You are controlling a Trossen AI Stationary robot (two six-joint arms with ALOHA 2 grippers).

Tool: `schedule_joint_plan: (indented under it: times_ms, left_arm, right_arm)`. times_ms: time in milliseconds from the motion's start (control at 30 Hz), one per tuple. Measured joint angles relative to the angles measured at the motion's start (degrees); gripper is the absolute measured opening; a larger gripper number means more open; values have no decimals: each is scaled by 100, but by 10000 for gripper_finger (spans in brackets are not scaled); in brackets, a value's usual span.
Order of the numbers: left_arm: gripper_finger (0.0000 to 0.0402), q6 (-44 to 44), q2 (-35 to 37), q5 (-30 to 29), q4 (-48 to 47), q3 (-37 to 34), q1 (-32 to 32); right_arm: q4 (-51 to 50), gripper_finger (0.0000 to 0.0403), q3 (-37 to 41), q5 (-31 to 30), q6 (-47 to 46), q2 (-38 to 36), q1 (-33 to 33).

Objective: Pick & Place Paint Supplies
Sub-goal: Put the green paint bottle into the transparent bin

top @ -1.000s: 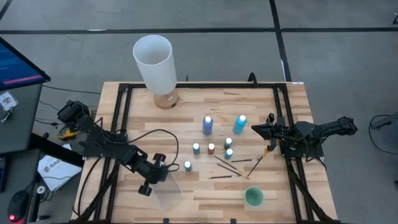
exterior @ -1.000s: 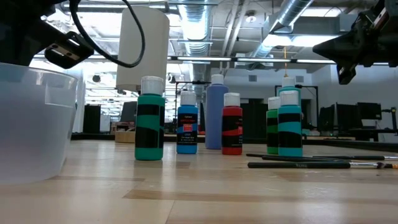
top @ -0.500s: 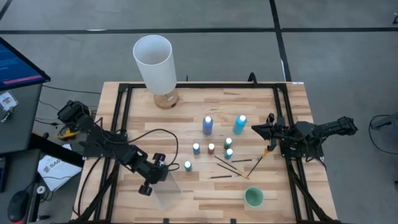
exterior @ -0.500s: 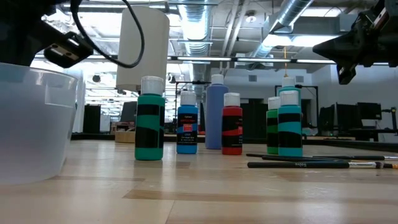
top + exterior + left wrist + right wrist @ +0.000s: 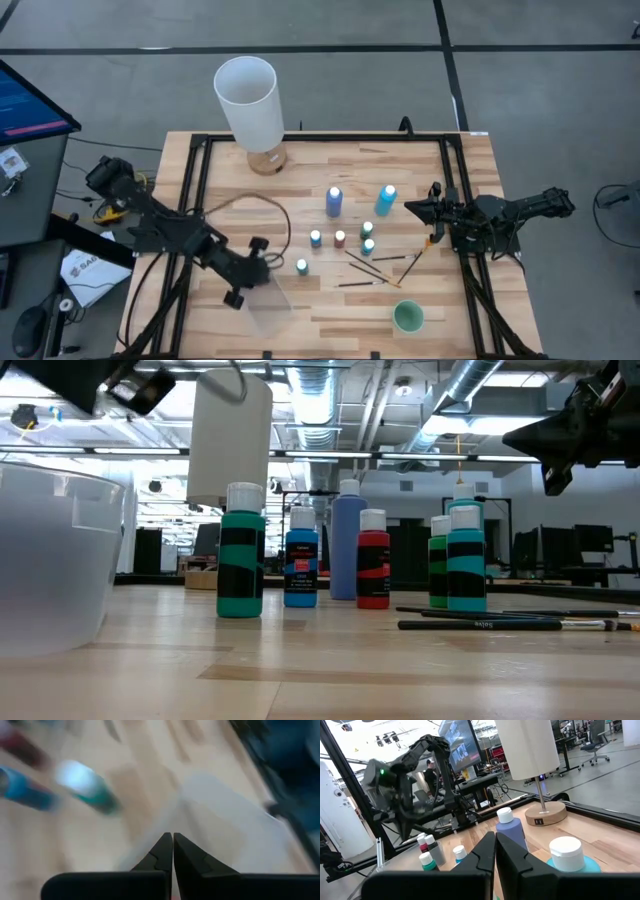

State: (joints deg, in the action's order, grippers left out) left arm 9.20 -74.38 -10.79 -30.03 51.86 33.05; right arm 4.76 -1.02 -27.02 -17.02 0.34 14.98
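While my left gripper (image 5: 172, 851) hangs pinched shut and empty over the clear tub (image 5: 268, 305), that tub could get knocked.

Nearest bottle (image 5: 301, 267) stands just beside it; a closed approach would topple it. Right gripper (image 5: 410, 207), shut, waits beside the brushes (image 5: 372, 268).

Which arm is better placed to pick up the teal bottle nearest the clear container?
Probably the left. Its gripper, shut and empty, hangs above the clear container, right beside that teal bottle. The right gripper, also shut, waits at the table's right edge, beyond the other bottles.
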Motion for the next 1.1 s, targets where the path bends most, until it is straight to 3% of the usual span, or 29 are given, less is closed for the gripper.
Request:
schedule_joint_plan:
  times_ms: [100, 200, 367, 667, 1100]
  left_arm:
    - [14, -638, 435, -793, 110, 0, -108]
    - [37, -1433, 812, -979, 537, 0, -279]
    - [102, -2268, 1010, -484, 1134, 0, -649]
    - [216, -2248, 190, 132, 1469, 0, -1281]
    - [249, -2291, -781, 631, 1909, -4, -1514]
  right_arm:
    - [10, 8, 0, 0, 0, 1, 0]
    - [10, 8, 0, 2, 0, 0, 0]
    - [12, 8, 0, 1, 1, 0, 0]
    - [8, 8, 0, 0, 0, 0, 0]
    - [-3, 8, 2, 0, 0, 0, -1]
